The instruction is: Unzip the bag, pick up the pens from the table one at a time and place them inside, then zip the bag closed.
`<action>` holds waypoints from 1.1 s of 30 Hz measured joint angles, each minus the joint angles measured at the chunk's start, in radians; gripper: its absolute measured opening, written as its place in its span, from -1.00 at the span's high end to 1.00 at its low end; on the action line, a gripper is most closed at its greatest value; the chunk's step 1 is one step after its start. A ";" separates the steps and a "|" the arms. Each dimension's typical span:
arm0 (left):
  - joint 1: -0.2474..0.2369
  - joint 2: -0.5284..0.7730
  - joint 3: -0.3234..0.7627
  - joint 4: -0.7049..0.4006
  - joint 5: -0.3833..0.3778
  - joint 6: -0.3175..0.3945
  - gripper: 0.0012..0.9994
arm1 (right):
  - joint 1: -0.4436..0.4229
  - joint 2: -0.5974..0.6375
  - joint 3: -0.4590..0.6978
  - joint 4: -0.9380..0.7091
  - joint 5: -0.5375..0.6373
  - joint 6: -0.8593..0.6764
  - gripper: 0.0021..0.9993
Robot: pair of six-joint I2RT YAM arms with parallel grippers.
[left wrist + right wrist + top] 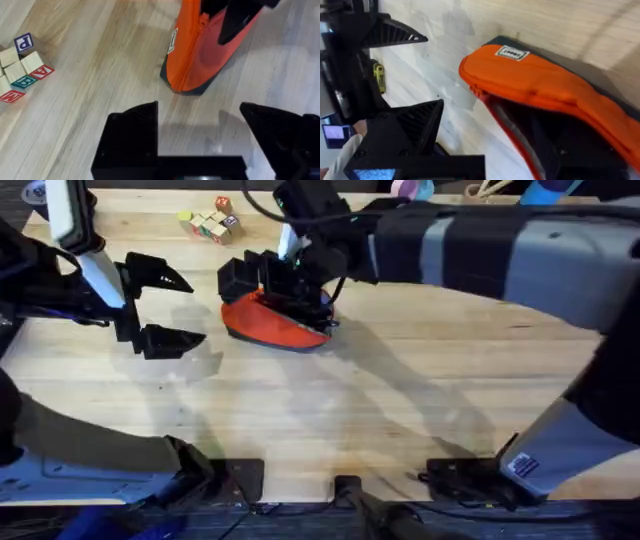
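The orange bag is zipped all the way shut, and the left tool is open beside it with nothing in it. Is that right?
Not quite. The orange bag is open: the right wrist view shows its top gaping, with the dark inside showing. The rest holds: in the overhead view the left tool is open and empty beside the bag.

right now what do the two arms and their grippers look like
Both arms have grey and white link shells with black joints. The left gripper has black, angular, wedge-shaped fingers behind a white link. The right gripper is black too, with a dark cable looping above it and a white label with blue print near its base.
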 joint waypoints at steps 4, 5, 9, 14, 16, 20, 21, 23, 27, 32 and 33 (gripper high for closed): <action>0.000 0.000 0.000 0.000 0.000 0.000 -0.99 | 0.005 0.027 0.000 0.033 0.000 0.007 -0.99; 0.000 0.000 0.000 0.000 0.000 0.000 -0.99 | 0.006 0.031 0.000 0.040 0.000 0.010 -0.99; 0.000 0.000 0.000 0.000 0.000 0.000 -0.99 | 0.007 0.032 0.000 0.077 0.000 0.015 -0.99; 0.000 0.000 0.000 0.000 0.000 0.000 -0.99 | 0.007 0.032 0.000 0.134 -0.025 0.021 -0.99; 0.000 0.000 0.000 0.000 0.000 0.000 -0.99 | 0.007 0.032 0.000 0.153 -0.052 0.021 -0.99; 0.000 0.000 0.000 0.000 0.000 0.000 -0.99 | 0.007 0.032 0.000 0.163 -0.091 0.021 -0.99; 0.000 0.000 0.000 0.000 0.000 0.000 -0.99 | 0.007 0.032 0.000 0.164 -0.099 0.019 -0.99; 0.000 0.000 0.000 0.000 0.000 0.000 -0.99 | 0.007 0.032 0.000 0.165 -0.120 0.014 -0.99; 0.000 0.000 0.000 0.000 0.000 0.000 -0.99 | 0.004 0.032 0.000 0.166 -0.145 -0.010 -0.99; 0.000 0.000 0.000 0.000 0.000 0.000 -0.99 | -0.003 0.031 0.000 0.166 -0.160 -0.038 -0.99; 0.000 0.000 0.000 0.000 0.000 0.000 -0.99 | -0.005 0.031 0.000 0.166 -0.162 -0.041 -0.99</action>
